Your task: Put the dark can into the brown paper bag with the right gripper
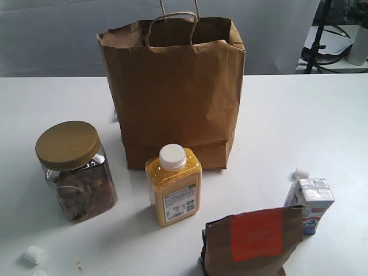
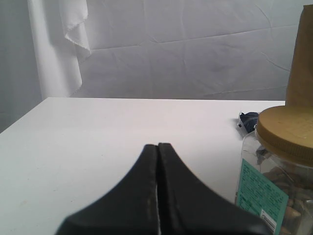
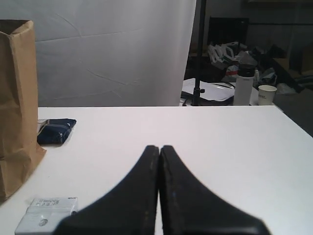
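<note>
The brown paper bag stands upright and open at the back middle of the white table; its edge also shows in the left wrist view and the right wrist view. No dark can shows in any view. My right gripper is shut with nothing between its black fingers, high over bare table to the right of the bag. My left gripper is shut and empty too, beside the nut jar. Neither gripper appears in the exterior view.
A gold-lidded nut jar stands front left, and a yellow white-capped bottle stands in front of the bag. A brown pouch with a red label and a small milk carton sit front right. A dark blue packet lies behind the bag.
</note>
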Controlling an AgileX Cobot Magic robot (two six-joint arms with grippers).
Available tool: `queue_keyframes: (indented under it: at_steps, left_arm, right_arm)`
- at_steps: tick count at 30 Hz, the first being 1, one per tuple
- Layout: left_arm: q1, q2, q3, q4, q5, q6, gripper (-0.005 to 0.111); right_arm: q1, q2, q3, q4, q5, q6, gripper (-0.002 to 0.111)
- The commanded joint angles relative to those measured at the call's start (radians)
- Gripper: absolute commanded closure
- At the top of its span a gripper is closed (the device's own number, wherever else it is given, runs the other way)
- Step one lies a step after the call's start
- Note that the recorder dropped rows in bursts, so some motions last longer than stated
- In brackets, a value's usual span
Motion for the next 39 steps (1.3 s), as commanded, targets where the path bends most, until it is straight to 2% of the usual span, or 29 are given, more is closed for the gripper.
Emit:
queue_keyframes:
  at_steps: [1, 8, 14, 39]
  left_arm:
    - [-0.006, -0.003, 0.004, 0.003, -0.003, -0.003, 0.107]
    - [-0.006, -0.003, 0.004, 0.003, -0.003, -0.003, 0.107]
    - [-0.006, -0.003, 0.004, 0.003, -0.003, -0.003, 0.107]
    - [-0.006, -0.003, 0.004, 0.003, -0.003, -0.003, 0.107]
  right_arm:
    - [-0.006, -0.003, 0.003, 0.018, -0.011, -0.040, 0.108]
    - [-0.006, -0.003, 0.003, 0.024, -0.015, -0.021, 0.108]
    - [-0.006, -0.003, 0.003, 0.172, -0.010, 0.024, 0.108]
    - [-0.006, -0.003, 0.003, 0.090, 0.003, 0.017, 0.108]
